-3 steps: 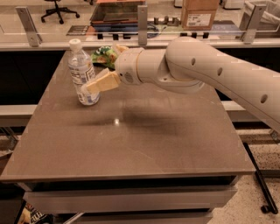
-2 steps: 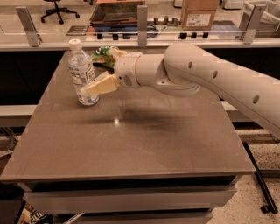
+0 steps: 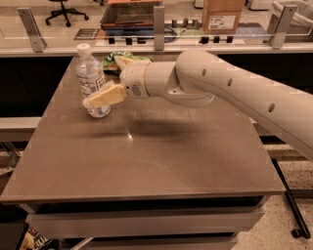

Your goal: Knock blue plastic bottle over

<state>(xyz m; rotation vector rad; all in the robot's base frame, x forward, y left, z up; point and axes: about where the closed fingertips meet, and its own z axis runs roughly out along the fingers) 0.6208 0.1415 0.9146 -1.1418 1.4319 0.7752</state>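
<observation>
The blue plastic bottle (image 3: pixel 90 77) is clear with a white cap and a white-and-blue label. It stands at the table's far left, leaning slightly with its cap to the left. My gripper (image 3: pixel 98 99) is cream-coloured and reaches in from the right on the white arm (image 3: pixel 210 85). It is open, with nothing held. Its tip lies against the bottle's lower half, just above the base, and covers part of it.
A green snack bag (image 3: pixel 113 62) lies behind the wrist at the table's far edge. The brown table (image 3: pixel 146 161) extends toward the camera. Behind it run a glass-panelled rail with metal posts (image 3: pixel 159 22), a cardboard box (image 3: pixel 222 14) and an office chair (image 3: pixel 61 10).
My gripper has edged slightly left against the bottle's lower part. The bottle still stands in the same spot.
</observation>
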